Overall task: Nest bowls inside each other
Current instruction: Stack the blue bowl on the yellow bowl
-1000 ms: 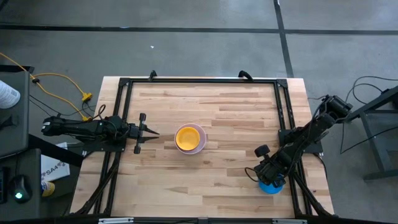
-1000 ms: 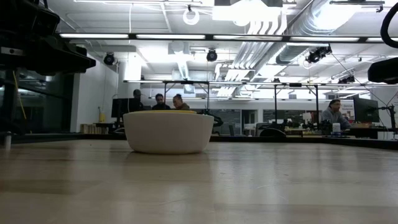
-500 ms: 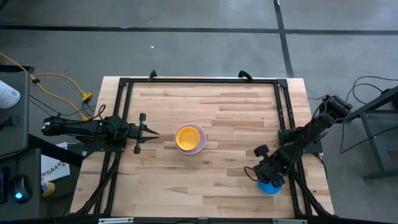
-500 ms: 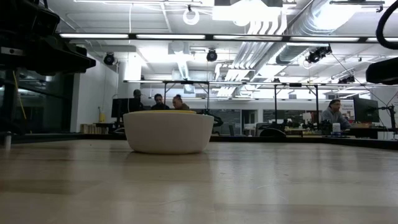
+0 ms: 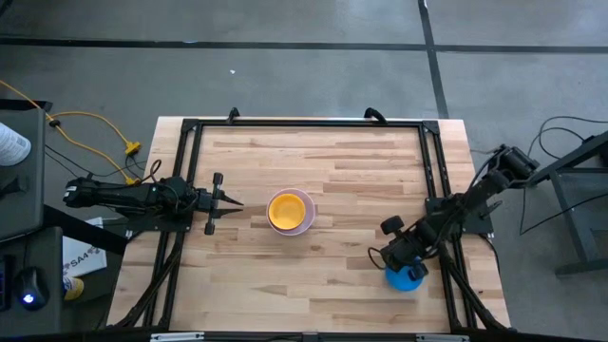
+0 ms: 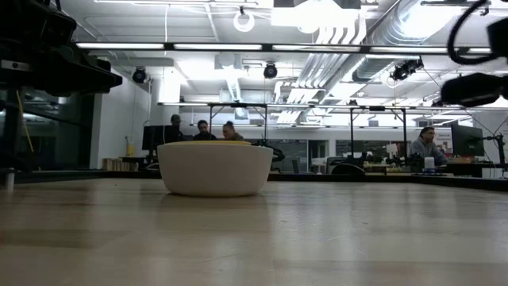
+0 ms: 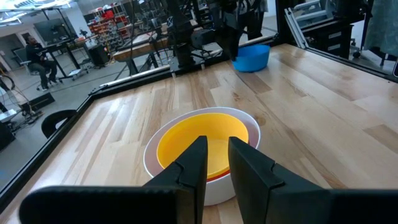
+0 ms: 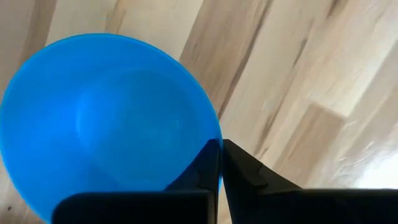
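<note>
Pinching the blue bowl (image 8: 106,118) by its rim, the right gripper (image 8: 219,155) sits well right of the nested stack (image 5: 290,212); the left gripper (image 7: 216,163), fingers narrowly parted, waits beside it.

bright, even light comes from ceiling strip lamps (image 6: 143,46) in the low view. the table (image 5: 332,171) shows soft, faint shadows. the near tabletop is blurred there, and glare whitens the wood beside the blue bowl (image 8: 106,124).
</note>
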You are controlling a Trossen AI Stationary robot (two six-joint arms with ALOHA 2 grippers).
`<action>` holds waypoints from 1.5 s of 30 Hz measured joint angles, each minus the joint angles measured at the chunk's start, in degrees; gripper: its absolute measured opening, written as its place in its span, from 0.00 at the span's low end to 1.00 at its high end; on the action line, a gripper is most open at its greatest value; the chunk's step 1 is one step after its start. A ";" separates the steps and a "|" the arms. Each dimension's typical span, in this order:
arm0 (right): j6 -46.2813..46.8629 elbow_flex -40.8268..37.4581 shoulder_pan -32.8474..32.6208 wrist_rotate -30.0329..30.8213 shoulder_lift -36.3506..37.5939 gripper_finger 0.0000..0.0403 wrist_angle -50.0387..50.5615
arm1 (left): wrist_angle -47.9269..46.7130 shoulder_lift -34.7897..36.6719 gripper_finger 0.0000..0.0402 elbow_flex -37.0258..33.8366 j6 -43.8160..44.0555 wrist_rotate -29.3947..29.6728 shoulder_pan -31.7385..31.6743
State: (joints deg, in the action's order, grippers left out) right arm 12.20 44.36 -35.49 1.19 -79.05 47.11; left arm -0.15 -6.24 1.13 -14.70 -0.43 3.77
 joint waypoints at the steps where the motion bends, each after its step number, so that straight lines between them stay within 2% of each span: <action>1: -0.61 0.49 0.56 0.12 0.00 0.01 -0.05 | 0.00 0.02 0.16 0.01 0.02 0.00 0.00; 11: -6.14 4.03 8.08 0.72 -0.11 0.01 -0.04 | 0.00 0.02 0.16 0.00 0.00 0.00 0.00; 25: -16.39 9.25 18.93 1.22 -5.91 0.01 0.03 | 0.00 0.00 0.16 0.00 0.02 0.00 0.02; 37: -16.83 9.91 22.19 -5.19 -6.75 0.01 0.10 | 0.00 0.00 0.16 0.02 0.02 0.00 0.00; 45: -18.91 14.32 24.74 -9.08 -6.75 0.01 5.05 | -0.02 0.02 0.16 0.02 0.00 0.00 0.00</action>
State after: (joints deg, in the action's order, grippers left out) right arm -6.70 58.68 -10.75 -7.89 -85.80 52.16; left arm -0.16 -6.22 1.15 -14.70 -0.43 3.77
